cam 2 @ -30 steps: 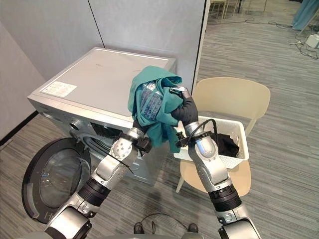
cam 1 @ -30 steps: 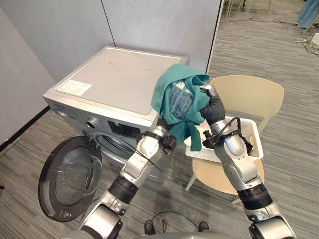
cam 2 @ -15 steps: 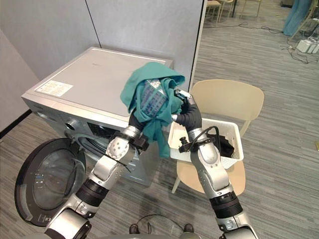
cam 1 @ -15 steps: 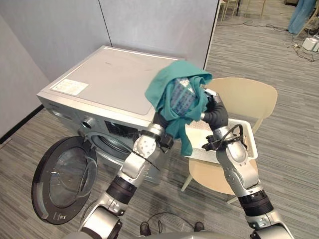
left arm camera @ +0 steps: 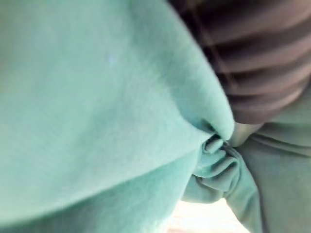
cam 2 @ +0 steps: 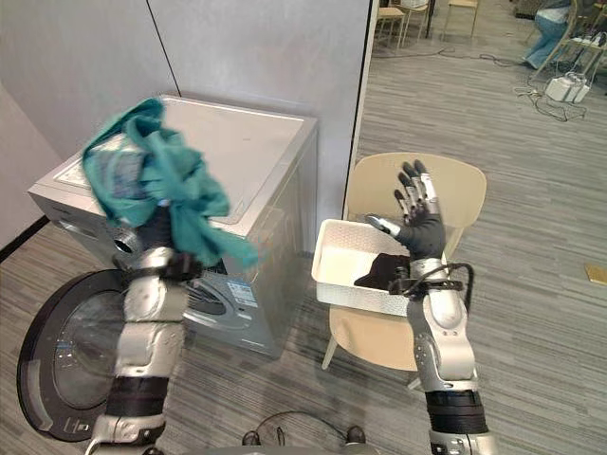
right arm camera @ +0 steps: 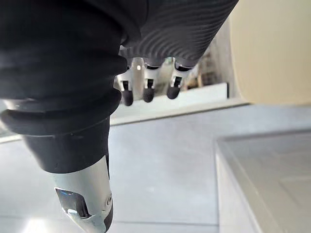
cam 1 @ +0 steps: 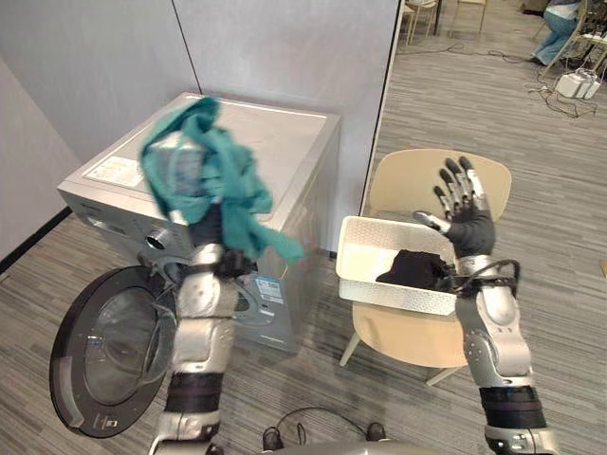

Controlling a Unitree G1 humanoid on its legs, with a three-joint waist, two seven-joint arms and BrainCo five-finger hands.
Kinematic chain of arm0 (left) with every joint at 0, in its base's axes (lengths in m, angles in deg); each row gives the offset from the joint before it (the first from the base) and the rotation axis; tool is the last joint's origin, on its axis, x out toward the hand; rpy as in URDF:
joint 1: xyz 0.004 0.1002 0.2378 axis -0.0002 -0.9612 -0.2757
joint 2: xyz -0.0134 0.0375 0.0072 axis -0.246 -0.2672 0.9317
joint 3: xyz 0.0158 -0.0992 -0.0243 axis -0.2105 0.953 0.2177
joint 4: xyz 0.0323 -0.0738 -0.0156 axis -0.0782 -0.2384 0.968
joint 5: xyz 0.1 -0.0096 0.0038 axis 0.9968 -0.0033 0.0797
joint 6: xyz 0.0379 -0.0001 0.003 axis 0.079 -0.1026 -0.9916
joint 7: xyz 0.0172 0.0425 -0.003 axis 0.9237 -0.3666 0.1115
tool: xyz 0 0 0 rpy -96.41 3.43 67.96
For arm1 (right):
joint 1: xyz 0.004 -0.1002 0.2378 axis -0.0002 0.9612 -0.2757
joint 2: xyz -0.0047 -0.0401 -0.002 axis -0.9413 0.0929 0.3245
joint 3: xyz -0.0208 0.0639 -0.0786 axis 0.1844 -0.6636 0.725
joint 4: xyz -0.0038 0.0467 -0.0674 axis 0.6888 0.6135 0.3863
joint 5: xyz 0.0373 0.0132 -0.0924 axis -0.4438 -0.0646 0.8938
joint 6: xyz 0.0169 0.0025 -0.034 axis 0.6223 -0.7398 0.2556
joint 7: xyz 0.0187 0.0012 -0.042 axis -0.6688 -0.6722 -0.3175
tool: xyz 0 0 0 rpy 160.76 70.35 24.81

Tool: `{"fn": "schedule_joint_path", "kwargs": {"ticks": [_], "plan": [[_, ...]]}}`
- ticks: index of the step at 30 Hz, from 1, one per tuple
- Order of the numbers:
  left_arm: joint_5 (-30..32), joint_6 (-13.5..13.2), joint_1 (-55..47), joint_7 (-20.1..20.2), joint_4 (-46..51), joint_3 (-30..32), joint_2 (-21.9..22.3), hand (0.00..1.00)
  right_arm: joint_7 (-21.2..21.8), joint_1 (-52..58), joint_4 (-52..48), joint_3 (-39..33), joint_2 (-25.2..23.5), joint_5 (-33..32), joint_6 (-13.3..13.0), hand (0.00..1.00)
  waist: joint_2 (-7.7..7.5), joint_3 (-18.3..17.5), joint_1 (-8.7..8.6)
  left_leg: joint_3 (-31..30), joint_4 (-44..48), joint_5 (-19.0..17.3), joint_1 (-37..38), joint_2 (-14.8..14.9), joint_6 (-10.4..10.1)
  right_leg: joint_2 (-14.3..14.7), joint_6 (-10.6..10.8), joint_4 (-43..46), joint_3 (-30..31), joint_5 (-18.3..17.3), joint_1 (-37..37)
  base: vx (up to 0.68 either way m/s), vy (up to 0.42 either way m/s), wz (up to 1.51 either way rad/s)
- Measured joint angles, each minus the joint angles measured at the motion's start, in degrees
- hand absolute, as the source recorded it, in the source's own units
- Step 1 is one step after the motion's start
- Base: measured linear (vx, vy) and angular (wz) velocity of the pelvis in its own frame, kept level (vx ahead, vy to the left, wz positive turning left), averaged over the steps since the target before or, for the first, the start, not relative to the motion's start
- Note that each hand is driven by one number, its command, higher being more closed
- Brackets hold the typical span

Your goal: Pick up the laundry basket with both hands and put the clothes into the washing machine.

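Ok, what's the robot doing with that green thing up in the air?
It's doing laundry. Its left hand carries a teal garment up high, the cloth draped over it, beside the washing machine, whose round door hangs open below. Its right hand is raised, open and empty, above the white laundry basket on the beige chair. A dark garment lies in the basket.

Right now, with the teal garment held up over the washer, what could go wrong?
The teal garment sits bunched on the raised left robot hand with a tail dangling, so it may slip off onto the floor. Lowering that arm could knock the open door. The right robot hand, open close to the basket on the chair, could nudge it off.
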Motion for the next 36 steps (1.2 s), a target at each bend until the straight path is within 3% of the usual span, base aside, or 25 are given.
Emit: {"fn": "schedule_joint_path", "kwargs": {"ticks": [5,8,9,10,11,12,13,14,15,16,17,18,19,21,22,23,25,26,27,30,33,34,36], "plan": [[-0.09,-1.63,-6.23,-1.14,3.83,6.02,3.34,1.0,-3.89,4.22,0.51,-7.59,-1.86,10.44,1.88,0.0,-0.35,-0.11,1.05,-4.35,0.34,1.02,-4.13,0.04,-0.17,-0.28,-0.14,-0.1,-5.01,0.13,-0.94,0.01,-0.012,0.51],[0.0,-1.79,-10.57,-1.88,7.31,5.89,5.29,1.0,-6.6,9.39,-0.08,-15.5,-3.59,19.51,5.67,0.0,-0.72,-0.17,1.67,-0.24,2.54,-2.27,-8.19,2.21,1.27,-1.57,-0.67,1.14,-11.77,0.48,-1.42,0.0,0.038,0.95],[0.03,-1.82,-11.84,-1.86,7.84,5.98,5.56,1.0,-7.63,11.54,-0.18,-18.87,-3.72,24.75,7.45,0.0,-1.67,0.33,1.72,4.27,11.35,-4.72,-11.06,4.22,4.39,-3.03,-0.8,1.2,-13.88,0.53,-0.77,0.05,0.106,1.08],[0.05,-1.92,-14.03,-1.46,8.19,6.01,6.44,1.0,-8.39,13.25,-0.15,-21.55,-3.71,31.71,10.08,0.0,-0.79,0.17,1.95,7.23,23.38,-7.69,-14.35,8.18,5.84,-3.27,-0.71,2.75,-15.58,0.3,-0.21,0.06,0.122,0.87],[0.08,-1.88,-15.1,-0.87,8.17,5.98,7.12,1.0,-8.48,14.02,-0.14,-23.06,-3.72,34.29,10.91,0.0,-0.07,0.45,1.96,7.65,26.56,-7.76,-15.57,9.06,5.25,-3.12,-0.43,4.7,-16.53,-0.2,0.1,0.01,0.116,0.93],[0.09,-1.75,-17.66,0.43,8.25,5.33,8.89,1.0,-8.42,16.27,0.1,-25.85,-3.82,38.8,12.66,0.0,0.96,0.87,0.89,6.03,28.51,-7.12,-16.17,8.04,4.36,-3.82,-1.41,9.34,-17.48,-3.61,0.4,-0.07,0.119,1.55],[0.09,-1.56,-19.82,1.83,8.34,5.47,8.78,1.0,-8.1,19.15,1.52,-28.16,-3.94,42.77,13.81,0.0,-0.53,-0.48,-1.32,-0.11,18.3,-5.61,-14.63,3.38,2.85,-3.12,-1.71,7.86,-17.12,-5.31,0.83,-0.08,0.075,1.86],[0.08,-1.58,-19.73,2.66,8.49,5.73,8.31,1.0,-7.28,20.5,2.76,-29.53,-4.95,44.7,14.07,0.0,-2.05,-1.28,-2.28,0.03,15.88,-5.98,-13.37,1.72,3.88,-4.84,-0.76,6.37,-19.59,-6.47,1.17,-0.1,0.072,1.86],[0.03,-0.99,-19.76,3.68,7.55,5.61,8.41,1.0,-5.1,22.36,7.12,-30.88,-6.18,47.57,15.49,0.0,-2.64,0.65,-1.12,5.34,32.31,-13.0,-16.79,7.43,3.98,-6.58,0.21,8.62,-23.89,-5.57,2.55,-0.05,0.057,1.04],[0.02,-0.18,-22.05,4.89,7.14,5.05,8.71,1.0,-0.96,24.1,6.95,-30.55,-6.85,48.42,16.67,0.0,-1.91,0.73,-0.24,6.36,39.83,-15.45,-16.76,11.06,0.67,-6.66,0.33,9.29,-24.62,-5.59,3.59,-0.04,0.098,0.72],[0.09,0.47,-23.16,5.75,6.33,4.5,8.79,1.0,1.72,26.03,5.99,-29.81,-7.78,49.19,17.05,0.0,-0.96,0.56,0.15,6.15,42.33,-16.05,-16.83,12.68,-0.77,-6.7,0.73,9.88,-25.75,-5.7,4.24,0.02,0.222,0.72],[0.47,1.97,-24.17,6.98,4.85,3.05,8.92,1.0,6.13,29.34,4.14,-27.84,-9.57,50.28,17.41,0.0,1.59,0.51,0.1,3.21,41.72,-19.53,-16.48,12.54,-3.58,-8.18,1.22,13.37,-27.83,-6.91,5.06,0.05,0.395,0.99],[0.66,2.56,-24.14,7.44,4.32,2.22,8.96,1.0,7.95,30.8,4.31,-26.68,-10.36,50.62,17.55,0.0,2.14,0.72,-0.03,1.89,40.21,-21.6,-16.13,10.7,-0.93,-9.73,0.36,16.27,-28.45,-8.12,4.89,0.03,0.533,1.43],[0.8,3.56,-23.75,8.32,3.68,-0.08,8.94,1.0,14.01,33.39,6.72,-19.29,-14.78,50.57,17.48,0.0,-0.9,3.62,0.17,-0.52,38.25,-23.79,-13.71,3.56,1.67,-18.27,-3.65,27.88,-27.27,-9.31,4.14,0.02,0.441,1.29],[0.88,3.71,-24.25,8.36,3.69,-0.16,8.98,1.0,14.86,33.45,6.93,-17.61,-15.62,50.56,17.45,0.0,-1.39,4.27,0.7,-1.04,38.39,-24.03,-13.25,2.72,2.37,-19.37,-5.25,30.86,-25.56,-8.74,3.31,0.03,0.285,0.8],[0.91,4.06,-25.55,8.31,3.68,-0.19,8.88,1.0,16.38,33.59,6.94,-15.23,-17.33,50.49,17.12,0.0,-1.22,5.32,1.74,-2.49,38.31,-24.17,-12.23,1.68,4.15,-19.4,-7.48,36.79,-20.29,-8.91,0.86,0.02,0.225,0.61],[1.01,4.22,-27.13,8.15,3.68,-1.19,7.67,1.0,16.74,33.91,6.99,-13.66,-19.74,50.49,16.1,0.0,-2.88,5.49,1.94,-4.62,35.78,-23.6,-10.55,0.27,6.43,-14.95,-5.02,44.86,-11.78,-11.47,-2.78,0.05,0.181,0.74],[1.12,4.53,-27.54,8.15,3.56,-3.03,6.33,1.0,16.52,34.75,7.31,-13.27,-19.98,50.48,15.53,0.0,-4.08,5.59,1.96,-6.48,33.18,-22.99,-9.33,-1.0,7.39,-10.39,-2.43,48.55,-7.88,-13.77,-5.31,0.1,0.11,0.86],[1.34,4.69,-27.79,8.29,3.53,-5.02,5.29,1.0,15.68,35.6,8.37,-13.43,-20.0,50.45,14.9,0.0,-4.73,5.8,1.84,-6.79,30.49,-22.8,-8.02,-1.47,7.7,-6.93,-1.37,50.01,-6.92,-15.45,-7.35,0.11,0.083,0.83],[2.37,5.05,-27.46,9.38,3.23,-9.2,4.86,1.0,13.16,35.83,16.79,-13.6,-19.85,49.47,14.55,0.0,-5.12,5.78,1.6,-6.76,28.03,-22.78,-5.81,-2.4,7.74,-3.57,-2.5,46.41,-12.05,-16.55,-10.75,0.19,0.009,0.67],[2.36,5.09,-25.0,9.31,-0.15,-10.58,4.8,1.0,9.13,31.97,31.03,-15.51,-18.95,44.75,13.72,0.0,-5.12,5.77,1.82,-7.07,28.34,-23.81,-3.86,-3.13,7.81,-4.35,-3.61,39.4,-19.43,-16.91,-10.82,0.23,0.003,0.32],[2.36,5.2,-22.69,9.21,-1.92,-10.91,4.54,1.0,7.75,29.0,38.63,-16.43,-18.13,42.86,13.67,0.0,-5.18,5.75,2.06,-7.29,28.29,-24.98,-2.92,-3.36,7.34,-4.96,-3.78,36.55,-23.83,-16.8,-10.97,0.24,0.004,0.18],[2.39,5.14,-19.82,9.21,-3.36,-12.27,4.48,1.0,6.51,25.99,46.55,-17.5,-17.48,40.79,13.88,0.0,-5.86,5.21,2.82,-7.99,28.02,-26.43,-1.81,-4.84,5.86,-5.09,-4.36,32.39,-26.94,-16.46,-10.76,0.37,-0.03,0.18]]}}
